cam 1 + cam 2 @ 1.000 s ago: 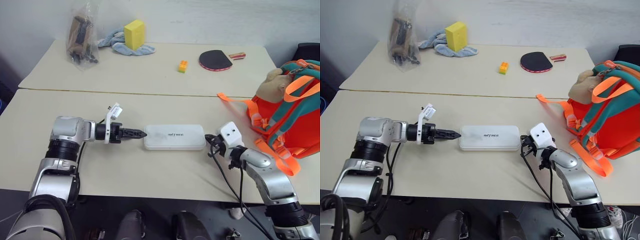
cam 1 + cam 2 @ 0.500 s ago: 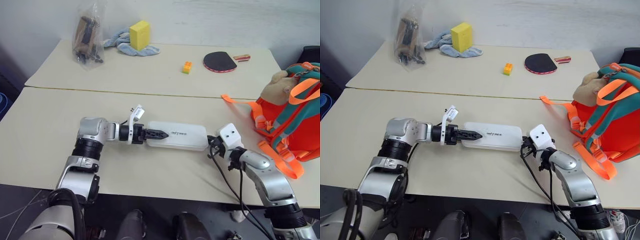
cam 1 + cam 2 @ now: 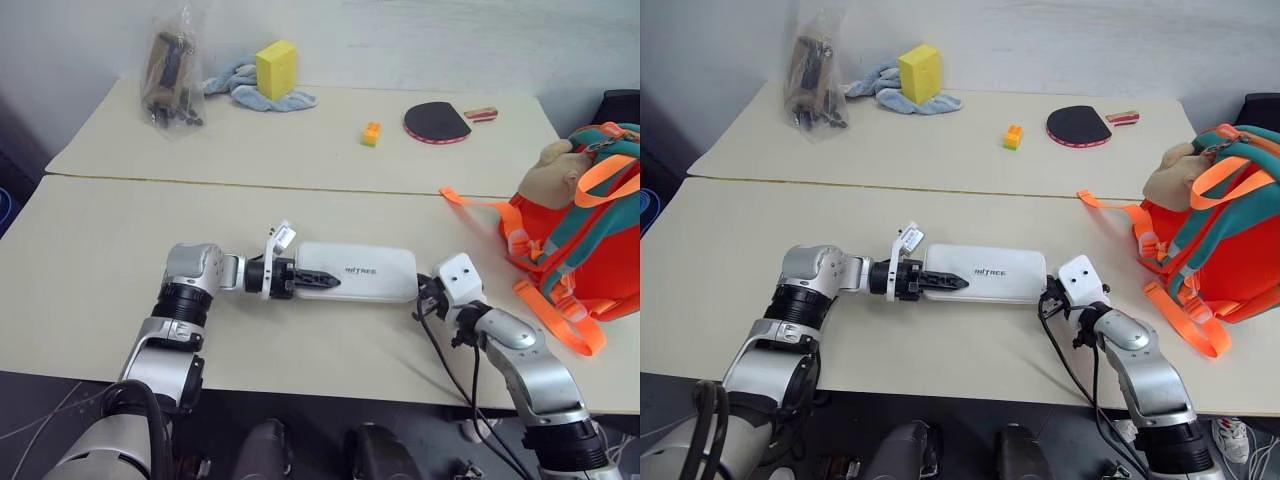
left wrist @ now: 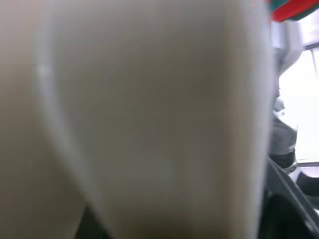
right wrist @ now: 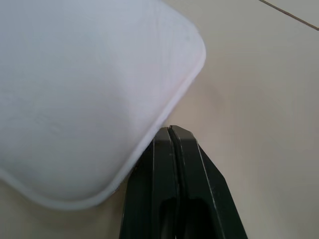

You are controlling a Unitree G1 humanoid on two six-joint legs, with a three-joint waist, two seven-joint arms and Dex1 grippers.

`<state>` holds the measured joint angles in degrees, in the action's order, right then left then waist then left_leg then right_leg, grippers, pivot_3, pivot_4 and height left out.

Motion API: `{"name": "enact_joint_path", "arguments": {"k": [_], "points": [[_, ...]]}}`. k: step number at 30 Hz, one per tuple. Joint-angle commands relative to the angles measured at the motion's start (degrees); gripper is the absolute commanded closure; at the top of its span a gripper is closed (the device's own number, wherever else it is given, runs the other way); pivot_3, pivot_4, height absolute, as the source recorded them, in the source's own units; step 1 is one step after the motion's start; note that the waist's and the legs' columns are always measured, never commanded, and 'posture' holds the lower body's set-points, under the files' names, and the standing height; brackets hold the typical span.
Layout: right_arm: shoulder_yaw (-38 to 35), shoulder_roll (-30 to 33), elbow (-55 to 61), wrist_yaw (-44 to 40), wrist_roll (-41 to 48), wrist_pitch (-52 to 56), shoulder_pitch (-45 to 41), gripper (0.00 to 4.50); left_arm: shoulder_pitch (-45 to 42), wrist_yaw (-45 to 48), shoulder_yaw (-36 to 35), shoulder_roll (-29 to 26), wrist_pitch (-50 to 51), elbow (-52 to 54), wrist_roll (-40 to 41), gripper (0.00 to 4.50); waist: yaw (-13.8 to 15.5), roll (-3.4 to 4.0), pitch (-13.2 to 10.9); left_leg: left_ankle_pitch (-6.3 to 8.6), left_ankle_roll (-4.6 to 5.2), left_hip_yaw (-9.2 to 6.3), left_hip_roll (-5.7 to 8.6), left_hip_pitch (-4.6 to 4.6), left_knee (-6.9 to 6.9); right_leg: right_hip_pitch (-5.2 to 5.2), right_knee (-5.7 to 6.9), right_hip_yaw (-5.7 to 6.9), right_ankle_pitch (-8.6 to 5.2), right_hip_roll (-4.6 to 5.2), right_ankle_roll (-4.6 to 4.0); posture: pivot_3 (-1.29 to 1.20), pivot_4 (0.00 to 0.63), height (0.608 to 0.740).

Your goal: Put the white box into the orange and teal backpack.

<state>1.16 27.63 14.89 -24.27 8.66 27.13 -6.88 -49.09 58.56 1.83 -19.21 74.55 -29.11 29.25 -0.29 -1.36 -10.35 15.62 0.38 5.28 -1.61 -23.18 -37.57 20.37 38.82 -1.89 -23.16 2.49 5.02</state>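
Since a second ago the left claw (image 3: 318,281) has slid right onto the white box (image 3: 370,271) mid-bench, fingers narrowing around its end, right claw (image 5: 172,144) together at the other end; next, lift toward the backpack (image 3: 590,240) far right.

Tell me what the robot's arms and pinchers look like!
Both arms are shiny silver metal tubes with ribbed black rings at the joints. The left gripper has pointy black fingers and a small white tag behind them. The right gripper has black fingers too, a white boxy wrist block with two dots, and black cables looping down.
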Motion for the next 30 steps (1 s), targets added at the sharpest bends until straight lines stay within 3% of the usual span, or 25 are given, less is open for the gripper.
{"name": "enact_joint_path", "arguments": {"k": [1, 7, 8, 10, 13, 17, 21, 30], "points": [[-2.29, 0.18, 5.1, 1.0, -0.16, 0.3, 2.46, 4.5, 1.18, 1.11, -1.28, -0.92, -0.01, 4.75, 2.96, 3.14, -0.1, 0.0, 0.0, 0.0, 0.0, 0.0, 0.0, 0.0, 0.01, 0.01, -0.01, -0.01, 0.0, 0.0, 0.0, 0.0, 0.15, 0.74], [-11.67, 1.49, 19.0, 1.16, 3.46, 6.19, 13.7, 4.5, 2.55, 0.48, -5.27, -1.29, 3.36, 12.67, 8.42, 3.14, 0.08, 0.02, -0.01, -0.06, -0.1, 0.0, -0.02, -0.08, 0.17, 0.13, -0.02, -0.02, 0.0, -0.04, 0.0, 0.0, 0.15, 0.74], [-14.82, 1.35, 21.68, 0.73, 5.21, 7.37, 16.36, 4.33, 2.66, 0.49, -5.88, -1.45, 4.2, 13.82, 9.53, 3.14, 0.06, 0.02, -0.01, -0.06, -0.1, 0.0, -0.02, -0.08, 0.17, 0.13, -0.05, -0.02, 0.0, -0.04, 0.0, 0.0, 0.15, 0.74], [-20.99, 1.05, 25.91, -0.27, 8.57, 9.38, 20.94, 3.92, 3.02, 0.29, -7.11, -1.68, 5.51, 16.06, 11.45, 3.14, 0.1, 0.02, -0.01, -0.06, -0.1, 0.01, -0.01, -0.08, 0.18, 0.11, -0.05, -0.03, 0.0, -0.04, 0.0, 0.0, 0.15, 0.74], [-35.28, 0.78, 30.63, -1.45, 15.57, 13.14, 26.91, 2.89, 3.2, -0.44, -8.82, -2.42, 6.48, 19.24, 13.61, 3.14, 0.11, 0.02, -0.01, -0.07, -0.11, 0.0, -0.01, -0.07, 0.2, 0.07, -0.1, -0.02, 0.0, -0.06, 0.0, 0.0, 0.15, 0.74], [-47.42, 1.97, 29.63, 1.03, 24.95, 18.75, 23.74, 1.48, 3.38, -1.98, -8.34, -3.85, 3.61, 21.45, 12.79, 3.14, -0.72, 0.02, -0.01, -0.07, -0.12, 0.03, -0.03, 0.09, 0.24, -0.07, -0.15, -0.06, 0.0, -0.09, 0.0, 0.0, 0.15, 0.74], [-47.72, 4.04, 24.85, 4.2, 27.36, 21.68, 16.64, 0.12, 3.16, -2.48, -9.64, -4.69, 0.42, 20.98, 12.9, 3.14, -1.39, 0.02, -0.01, -0.13, -0.21, 0.01, -0.04, 0.15, 0.39, -0.05, -0.15, -0.06, 0.0, -0.14, 0.0, 0.0, 0.15, 0.74], [-34.5, 5.59, 2.72, 7.42, 22.17, 15.69, -7.36, 0.02, 1.98, -2.3, -9.3, -7.47, -9.31, 14.94, 10.37, 3.14, -1.28, 0.07, -0.05, -0.2, -0.22, 0.07, -0.03, 0.01, 0.42, 0.19, -0.15, -0.14, 0.0, -0.15, 0.0, 0.0, 0.15, 0.74]]}}
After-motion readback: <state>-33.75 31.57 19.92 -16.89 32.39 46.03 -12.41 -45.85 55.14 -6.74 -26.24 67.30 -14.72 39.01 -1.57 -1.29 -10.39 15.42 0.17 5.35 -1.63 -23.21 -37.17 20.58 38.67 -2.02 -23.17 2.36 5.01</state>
